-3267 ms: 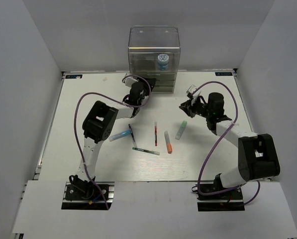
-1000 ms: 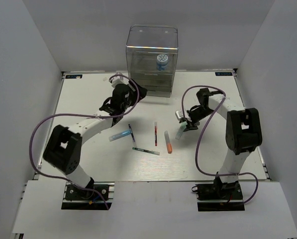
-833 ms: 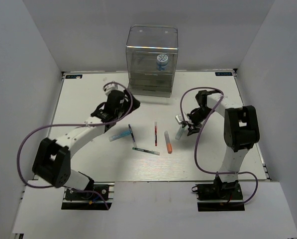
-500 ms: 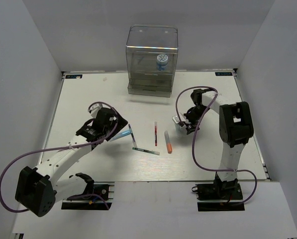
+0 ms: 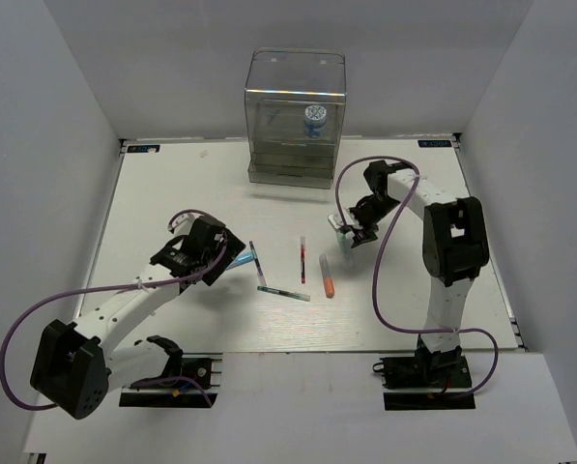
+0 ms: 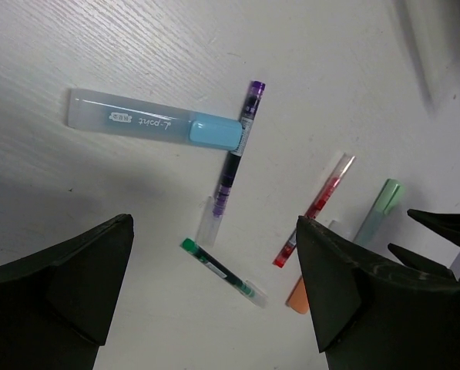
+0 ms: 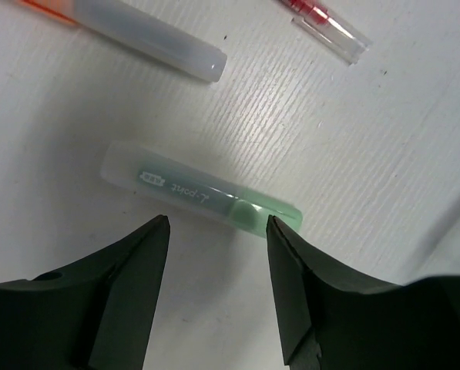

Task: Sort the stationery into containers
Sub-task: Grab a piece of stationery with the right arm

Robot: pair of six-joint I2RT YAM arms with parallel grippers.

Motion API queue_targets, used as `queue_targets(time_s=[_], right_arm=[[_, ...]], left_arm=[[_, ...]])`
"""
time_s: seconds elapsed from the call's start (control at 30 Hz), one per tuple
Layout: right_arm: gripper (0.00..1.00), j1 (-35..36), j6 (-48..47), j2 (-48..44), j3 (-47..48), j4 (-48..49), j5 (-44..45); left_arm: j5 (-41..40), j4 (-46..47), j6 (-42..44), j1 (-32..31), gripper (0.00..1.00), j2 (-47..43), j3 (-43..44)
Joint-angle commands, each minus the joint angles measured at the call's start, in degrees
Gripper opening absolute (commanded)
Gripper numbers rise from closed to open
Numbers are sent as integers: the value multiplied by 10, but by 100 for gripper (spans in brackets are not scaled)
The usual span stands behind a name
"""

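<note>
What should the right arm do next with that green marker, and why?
Probably turn the right tool at the wrist before lowering. In the wrist view its open jaws are spaced along nearly the same line as the pale-green marker, which lies flat on the table, ungripped; closing now would likely meet its ends rather than its sides.

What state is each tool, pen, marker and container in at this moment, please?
left tool, open, holding nothing.
right tool, open, holding nothing.
light-blue marker, lying flat, capped.
pale-green marker, lying flat under the right tool, ungripped.
orange marker, lying flat.
dark pen, lying flat.
red pen, lying flat.
green pen, lying flat.
desk organiser, upright, drawers look shut.
tape roll, inside the desk organiser's upper compartment.
</note>
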Motion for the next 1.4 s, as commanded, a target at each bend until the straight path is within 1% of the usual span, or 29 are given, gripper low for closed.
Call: queue_targets(time_s=[0.0, 0.03, 0.07, 0.13, 0.17, 0.23, 0.27, 0.3, 0.33, 0.37, 0.4, 0.47, 0.5, 0.53, 0.57, 0.63, 0.7, 0.73, 0.83, 0.9, 0.93, 1.0, 1.03, 1.1, 1.13, 1.17, 1.23, 1.37], right_arm=[[59, 3, 79, -40, -27, 34, -47], [59, 6, 181, -52, -32, 56, -59], [59, 5, 236, -60, -28, 116, -65], [59, -1, 448, -63, -15, 143, -79], [59, -1, 546, -67, -17, 153, -77], [65, -2, 723, -105, -58, 225, -41], [69, -2, 773, -125, -117, 264, -18], [71, -1, 801, -144, -172, 371, 31], [73, 2, 817, -194, -194, 393, 54], [74, 5, 893, -206, -225, 417, 72], [74, 10, 913, -214, -235, 440, 100], [74, 13, 983, -216, -238, 442, 141], [74, 19, 1003, -216, -240, 441, 149], [78, 20, 1004, -216, -243, 439, 143], [90, 22, 1004, -214, -252, 443, 138], [90, 24, 1011, -205, -263, 459, 129], [90, 31, 1031, -203, -261, 465, 143], [90, 31, 1041, -203, -262, 489, 174], [90, 35, 1062, -204, -274, 528, 209], [90, 40, 1069, -195, -276, 532, 241], [85, 45, 1074, -194, -280, 540, 254], [79, 52, 1076, -181, -286, 546, 267], [73, 56, 1078, -177, -284, 546, 269], [68, 70, 1083, -166, -283, 550, 277], [62, 77, 1088, -158, -285, 550, 281], [62, 79, 1089, -156, -287, 553, 287], [58, 94, 1091, -150, -291, 561, 295], [56, 107, 1093, -143, -299, 567, 311]], left_arm=[[0, 3, 0, 3, 96, 0, -3], [0, -4, 0, 3, 96, 0, 2], [0, -4, 0, 3, 96, 0, 2], [0, -4, 0, 3, 96, 0, -3], [0, 3, 0, 3, 96, 0, -3], [5, 3, 0, 3, 96, 0, -8], [5, 9, 0, 3, 96, 0, -8], [5, 9, 0, 3, 96, 0, -8], [5, 9, 0, 3, 96, 6, -13], [11, 14, 0, 3, 96, 7, -13], [11, 14, 0, 3, 96, 14, -13], [11, 14, 0, 3, 96, 20, -13], [11, 20, 5, 3, 96, 25, -13], [11, 20, 5, 3, 96, 25, -8], [11, 20, 12, 3, 96, 30, -8], [11, 25, 12, 3, 96, 30, -8], [11, 25, 12, 3, 96, 36, -8], [11, 25, 12, 3, 96, 36, -8], [11, 19, 12, 3, 96, 22, -8], [11, 19, 12, 3, 96, 15, -20], [11, 19, 5, 3, 96, 15, -20], [5, 19, 5, 3, 96, 15, -20], [5, 19, 5, 3, 96, 15, -20], [5, 19, 5, 3, 96, 15, -20], [5, 19, 5, 3, 96, 15, -20], [-1, 19, 5, 3, 96, 15, -20], [-1, 14, 5, 3, 96, 15, -15], [-6, 14, 5, 3, 96, 15, -15]])
